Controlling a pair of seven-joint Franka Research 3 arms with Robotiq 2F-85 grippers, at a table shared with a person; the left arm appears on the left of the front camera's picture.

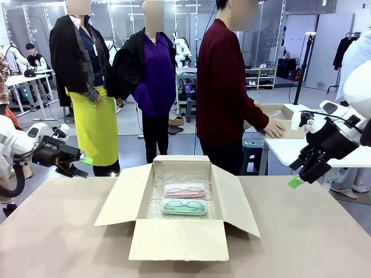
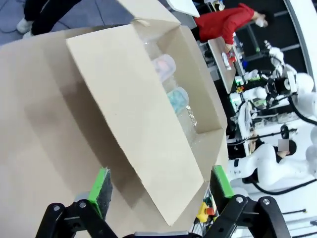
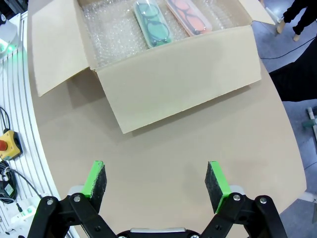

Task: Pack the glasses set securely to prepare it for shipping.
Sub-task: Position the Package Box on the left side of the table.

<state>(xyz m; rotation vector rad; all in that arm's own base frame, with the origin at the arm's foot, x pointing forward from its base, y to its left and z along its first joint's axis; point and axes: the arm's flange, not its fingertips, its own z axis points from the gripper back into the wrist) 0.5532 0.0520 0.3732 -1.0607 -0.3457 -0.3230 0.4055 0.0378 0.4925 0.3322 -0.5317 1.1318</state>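
two cases, pink case (image 1: 184, 190) and green case (image 1: 184, 207), lie loose in open box (image 1: 179, 240); left tool (image 1: 81, 164), right tool (image 1: 297, 175) wide, empty; risk: flap snags tool, cases slide.

Pretty clearly a robotics lab, big open-plan room rather than a home or shop. The desk (image 1: 52, 231) up front is covered in plain brown and has white robot arms coming in from both sides. Behind it the grey floor (image 1: 174, 142) runs back to more white worktables (image 1: 26, 81) where a person sits, with metal shelving (image 1: 261, 78) full of gear along the back and a black stand pole (image 1: 302, 69) on the right. In the right wrist view there's a yellow box with a red emergency-stop button (image 3: 6, 145) plus cabling beside the desk, which is classic robot-cell stuff. A person in a dark red top (image 1: 223, 92) works at a side table (image 1: 290, 147) with a box on it.
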